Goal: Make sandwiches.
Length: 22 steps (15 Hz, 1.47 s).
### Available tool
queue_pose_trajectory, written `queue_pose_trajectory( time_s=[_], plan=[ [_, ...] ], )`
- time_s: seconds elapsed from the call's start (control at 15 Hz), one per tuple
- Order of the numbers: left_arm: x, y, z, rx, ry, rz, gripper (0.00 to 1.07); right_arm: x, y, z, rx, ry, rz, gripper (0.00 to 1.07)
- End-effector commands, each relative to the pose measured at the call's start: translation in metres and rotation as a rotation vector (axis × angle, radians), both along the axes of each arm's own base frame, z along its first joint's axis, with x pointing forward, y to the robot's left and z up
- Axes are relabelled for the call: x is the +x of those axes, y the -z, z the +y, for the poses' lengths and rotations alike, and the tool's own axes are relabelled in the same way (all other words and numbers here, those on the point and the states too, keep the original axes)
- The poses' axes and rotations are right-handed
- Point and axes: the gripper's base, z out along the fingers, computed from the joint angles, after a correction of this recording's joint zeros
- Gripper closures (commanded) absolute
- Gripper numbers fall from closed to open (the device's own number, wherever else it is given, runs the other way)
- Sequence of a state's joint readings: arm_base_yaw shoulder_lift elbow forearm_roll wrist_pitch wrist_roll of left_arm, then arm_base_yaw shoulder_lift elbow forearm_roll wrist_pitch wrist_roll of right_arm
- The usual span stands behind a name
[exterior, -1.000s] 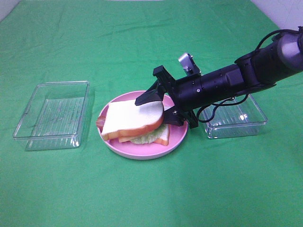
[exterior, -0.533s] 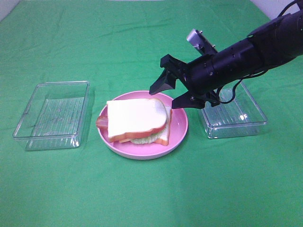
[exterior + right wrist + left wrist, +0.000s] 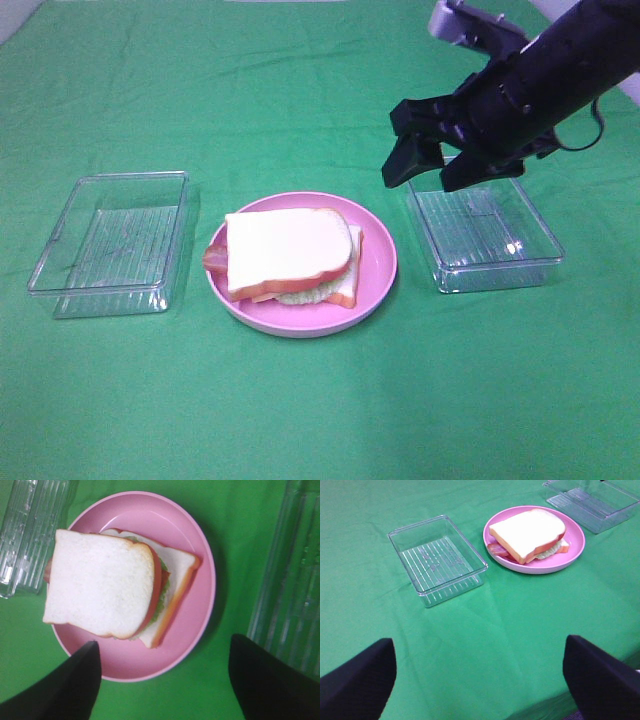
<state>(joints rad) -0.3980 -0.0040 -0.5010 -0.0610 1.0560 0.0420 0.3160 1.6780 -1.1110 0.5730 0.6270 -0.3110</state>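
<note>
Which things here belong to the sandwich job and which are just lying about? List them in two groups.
Part of the job:
- sandwich, stacked with its top bread slice on
- pink plate under it
- right gripper, open, holding nothing

Just lying about:
- left clear tray
- right clear tray
- green cloth

We're counting one sandwich (image 3: 290,255) on one pink plate (image 3: 378,268), two clear trays (image 3: 110,243) (image 3: 485,235), one green cloth (image 3: 320,400), two bread slices showing
</note>
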Motion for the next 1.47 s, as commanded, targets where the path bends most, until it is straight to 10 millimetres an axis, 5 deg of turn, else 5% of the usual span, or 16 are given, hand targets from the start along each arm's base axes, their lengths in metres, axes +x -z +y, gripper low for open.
queue_pose_trajectory(
  time_s=[0.07,0.33,0.47,0.93,1.0,1.47],
  plan=[
    [-0.003,0.000,0.001,-0.015,-0.002,-0.029,0.21,-0.021,-0.034,-0.015,-0.114,-0.040,-0.064,0.39],
    [-0.003,0.000,0.001,-0.015,-0.002,-0.029,0.21,-0.075,-0.093,-0.043,-0.221,-0.051,-0.146,0.39],
    [-0.003,0.000,0.001,-0.010,0.000,-0.032,0.21,-0.129,-0.107,-0.062,-0.226,-0.055,-0.207,0.39],
    [-0.003,0.000,0.001,-0.009,0.002,-0.032,0.21,-0.235,-0.062,-0.097,-0.259,-0.092,-0.149,0.39],
    [-0.003,0.000,0.001,-0.009,0.002,-0.032,0.21,-0.261,-0.043,-0.107,-0.266,-0.090,-0.182,0.39],
    [-0.003,0.000,0.001,-0.009,0.002,-0.032,0.21,-0.300,-0.044,-0.122,-0.207,-0.067,-0.535,0.39]
  ],
)
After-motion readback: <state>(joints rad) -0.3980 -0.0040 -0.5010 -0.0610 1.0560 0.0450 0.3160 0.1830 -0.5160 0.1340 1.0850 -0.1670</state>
